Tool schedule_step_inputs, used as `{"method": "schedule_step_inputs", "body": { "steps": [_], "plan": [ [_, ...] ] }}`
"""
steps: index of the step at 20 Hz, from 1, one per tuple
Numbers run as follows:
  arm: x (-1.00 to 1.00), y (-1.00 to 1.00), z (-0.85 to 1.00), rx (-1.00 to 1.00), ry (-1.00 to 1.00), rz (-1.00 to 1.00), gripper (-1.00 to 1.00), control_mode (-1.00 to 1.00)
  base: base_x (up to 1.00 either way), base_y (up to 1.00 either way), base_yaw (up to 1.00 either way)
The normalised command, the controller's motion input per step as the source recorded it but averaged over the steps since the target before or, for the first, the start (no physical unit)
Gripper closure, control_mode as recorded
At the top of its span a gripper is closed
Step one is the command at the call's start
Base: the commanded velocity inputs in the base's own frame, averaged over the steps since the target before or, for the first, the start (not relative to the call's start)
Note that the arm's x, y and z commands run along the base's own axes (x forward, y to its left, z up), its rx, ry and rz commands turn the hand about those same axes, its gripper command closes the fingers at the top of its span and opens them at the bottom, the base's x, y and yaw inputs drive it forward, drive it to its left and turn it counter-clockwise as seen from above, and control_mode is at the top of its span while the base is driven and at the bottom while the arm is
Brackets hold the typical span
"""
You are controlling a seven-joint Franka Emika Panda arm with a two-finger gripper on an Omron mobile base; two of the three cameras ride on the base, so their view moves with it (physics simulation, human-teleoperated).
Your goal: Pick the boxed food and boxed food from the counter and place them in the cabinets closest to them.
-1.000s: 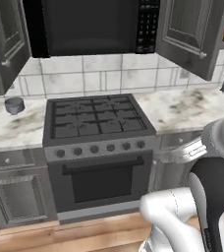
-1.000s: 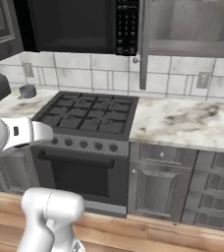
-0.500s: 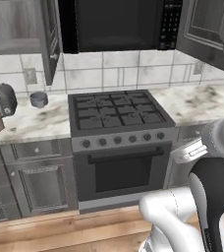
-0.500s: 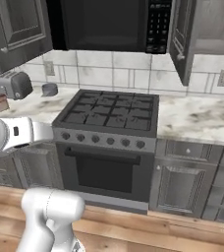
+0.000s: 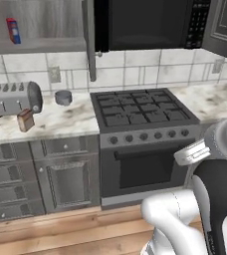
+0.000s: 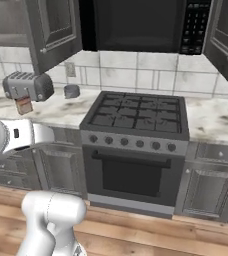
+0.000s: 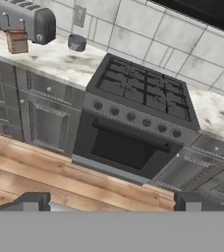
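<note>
tan carton [image 5: 25, 120] at nine o'clock beside toaster [image 5: 13, 98], awaiting pickup; red carton [image 5: 13, 31] already shelved; gripper [image 7: 109, 204] fingers apart, empty.

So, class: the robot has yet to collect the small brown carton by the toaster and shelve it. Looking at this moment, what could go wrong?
1. The tan-brown carton stands just in front of the toaster, so a finger may strike the toaster or tip the carton.
2. The open cabinet door hangs beside the shelf; the arm might clip it.
3. The red carton already on that shelf could be knocked over.
</note>
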Motion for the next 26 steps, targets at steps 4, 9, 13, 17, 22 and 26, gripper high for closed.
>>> {"method": "schedule_step_inputs", "body": {
  "steps": [4,9,13,17,22,26],
  "plan": [
    [0.0,0.0,0.0,0.0,0.0,0.0,-1.0,1.0,-0.27,0.65,0.0],
    [0.0,0.0,0.0,0.0,0.0,0.0,-1.0,1.0,-0.25,0.67,0.0],
    [0.0,0.0,0.0,0.0,0.0,0.0,-1.0,1.0,-0.25,0.66,0.0],
    [0.0,0.0,0.0,0.0,0.0,0.0,-1.0,1.0,-0.25,0.65,0.0],
    [0.0,0.0,0.0,0.0,0.0,0.0,-1.0,1.0,-0.23,0.61,0.0],
    [0.0,0.0,0.0,0.0,0.0,0.0,-1.0,1.0,-0.22,0.48,0.0]
  ]
}}
